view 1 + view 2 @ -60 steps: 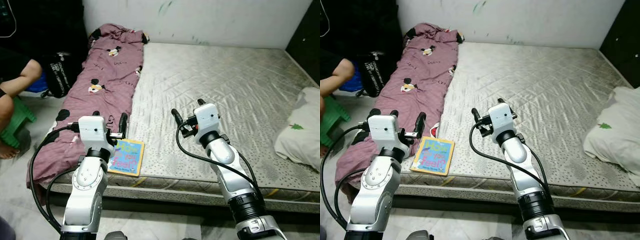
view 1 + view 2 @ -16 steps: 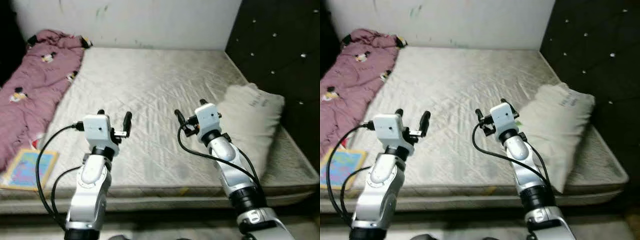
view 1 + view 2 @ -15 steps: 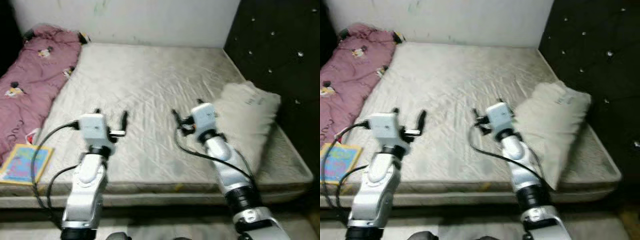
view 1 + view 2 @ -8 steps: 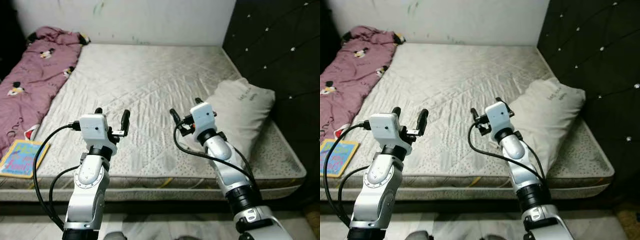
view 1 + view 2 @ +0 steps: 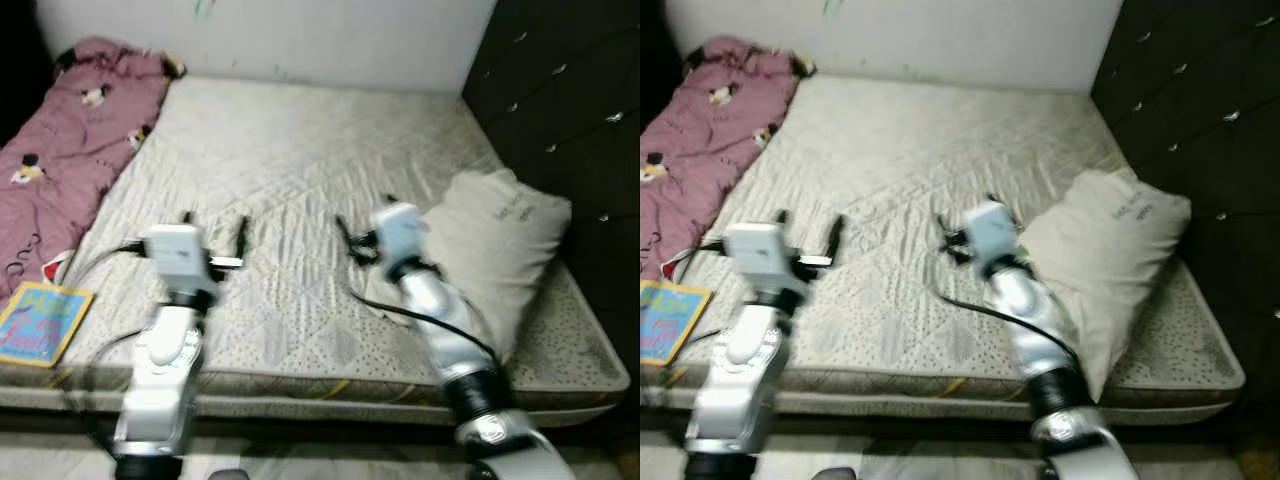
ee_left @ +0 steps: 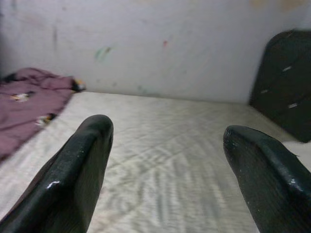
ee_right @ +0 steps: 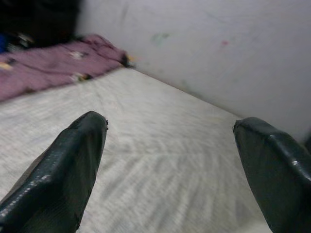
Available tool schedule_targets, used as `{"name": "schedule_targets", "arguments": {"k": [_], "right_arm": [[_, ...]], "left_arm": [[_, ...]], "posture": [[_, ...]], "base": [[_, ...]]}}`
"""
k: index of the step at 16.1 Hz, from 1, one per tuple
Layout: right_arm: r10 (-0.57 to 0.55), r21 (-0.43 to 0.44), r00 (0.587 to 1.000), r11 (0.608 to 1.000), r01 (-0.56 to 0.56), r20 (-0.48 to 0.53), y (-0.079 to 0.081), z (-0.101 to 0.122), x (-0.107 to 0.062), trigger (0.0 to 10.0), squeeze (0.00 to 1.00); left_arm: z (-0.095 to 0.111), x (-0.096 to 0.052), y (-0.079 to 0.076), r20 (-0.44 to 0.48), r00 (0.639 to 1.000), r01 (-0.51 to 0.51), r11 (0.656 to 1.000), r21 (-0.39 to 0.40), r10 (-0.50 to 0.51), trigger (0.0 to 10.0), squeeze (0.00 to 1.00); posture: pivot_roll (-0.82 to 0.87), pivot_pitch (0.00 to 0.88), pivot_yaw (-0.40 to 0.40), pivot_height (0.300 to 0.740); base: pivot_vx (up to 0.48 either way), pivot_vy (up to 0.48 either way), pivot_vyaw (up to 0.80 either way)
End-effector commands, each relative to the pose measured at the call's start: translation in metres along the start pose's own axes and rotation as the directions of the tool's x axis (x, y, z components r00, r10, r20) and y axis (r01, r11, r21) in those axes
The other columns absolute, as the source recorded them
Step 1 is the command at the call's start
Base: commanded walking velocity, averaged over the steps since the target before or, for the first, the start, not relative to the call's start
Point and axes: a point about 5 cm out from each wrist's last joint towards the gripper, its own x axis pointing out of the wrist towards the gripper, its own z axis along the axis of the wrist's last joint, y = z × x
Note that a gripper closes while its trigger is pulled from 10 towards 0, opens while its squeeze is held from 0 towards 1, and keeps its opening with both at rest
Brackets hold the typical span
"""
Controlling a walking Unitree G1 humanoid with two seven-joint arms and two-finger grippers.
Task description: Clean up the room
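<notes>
Centre frame: left gripper (image 5: 213, 238) and right gripper (image 5: 367, 222) raised over mattress (image 5: 290, 170), fingers spread wide, nothing held, likely carry pose while walking (blur). Clutter: book (image 5: 38, 324) lower left edge, blanket (image 5: 60, 130) upper left, pillow (image 5: 497, 250) right, slumped against headboard.

A bare quilted mattress (image 5: 300, 190) is seen set against a white wall (image 5: 300, 40), with a dark tufted panel (image 5: 560, 110) along its 3 o'clock side. A maroon blanket (image 5: 60, 150) printed with cartoon figures is laid in a long strip along the 9 o'clock edge, running up to the 11 o'clock corner. A colourful children's book (image 5: 40, 323) is lying flat at the 8 o'clock corner, just beside the blanket's near end. A pale pillow (image 5: 500, 245) is resting at 3 o'clock, close to the mattress edge. The views are motion-blurred.
</notes>
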Motion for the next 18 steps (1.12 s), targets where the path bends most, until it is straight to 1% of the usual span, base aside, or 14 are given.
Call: {"name": "schedule_targets", "arguments": {"k": [1,6,7,8,9,11,13,15,18], "right_arm": [[-0.044,-0.017,0.999,0.999,0.043,-0.022,-0.015,-0.006,-0.005,10.0,0.00],[-0.040,-0.011,0.999,0.999,0.040,-0.026,-0.014,-0.007,-0.005,10.0,0.00],[-0.042,-0.011,0.999,0.999,0.041,-0.028,-0.015,-0.007,-0.005,10.0,0.00],[-0.043,-0.018,0.999,0.999,0.043,-0.019,-0.015,-0.006,-0.004,10.0,0.00],[-0.043,-0.034,0.999,0.999,0.042,-0.011,-0.017,-0.004,-0.004,10.0,0.00],[-0.043,-0.038,0.999,0.998,0.043,-0.009,-0.015,-0.004,-0.004,10.0,0.00],[-0.040,-0.039,0.999,0.998,0.040,-0.003,-0.012,-0.002,-0.002,10.0,0.00],[-0.034,-0.037,0.999,0.999,0.035,0.003,-0.009,-0.001,-0.001,10.0,0.00],[-0.044,-0.026,0.999,0.999,0.044,-0.001,-0.010,-0.003,-0.001,10.0,0.00]], "left_arm": [[-0.002,0.002,-0.011,-0.016,0.999,0.032,0.999,-0.012,-0.033,10.0,0.00],[-0.002,0.001,-0.008,-0.008,1.000,0.011,1.000,0.008,-0.011,10.0,0.00],[-0.001,0.002,-0.007,-0.003,1.000,0.006,1.000,0.001,-0.006,10.0,0.00],[0.000,0.002,-0.006,-0.004,1.000,-0.006,1.000,0.011,0.006,10.0,0.00],[0.001,0.003,-0.002,0.001,1.000,-0.030,0.999,0.011,0.030,10.0,0.00],[0.001,0.001,0.009,0.001,0.997,-0.081,0.995,0.057,0.081,10.0,0.00],[0.001,0.002,0.011,-0.002,0.996,-0.091,0.995,0.049,0.091,10.0,0.00],[0.002,0.002,0.011,-0.004,0.996,-0.085,0.996,0.034,0.085,10.0,0.00],[0.001,0.004,0.006,-0.003,0.997,-0.073,0.997,0.022,0.073,10.0,0.00]], "posture": [[0.04,0.000,-0.042,0.740],[0.05,0.000,-0.042,0.740],[0.05,0.000,-0.042,0.740],[0.04,0.000,-0.041,0.740],[0.05,0.000,-0.042,0.740],[0.05,0.000,-0.037,0.740],[0.05,0.000,-0.036,0.740],[0.05,0.000,-0.031,0.740],[0.05,0.000,-0.033,0.740]], "base": [[0.000,0.000,0.00],[0.000,0.000,0.00],[0.000,0.000,-0.52],[0.000,0.000,-0.66],[0.000,0.000,0.00],[0.000,0.000,0.00],[0.000,0.000,0.00],[0.000,0.000,0.00],[0.000,-0.285,0.00]]}}
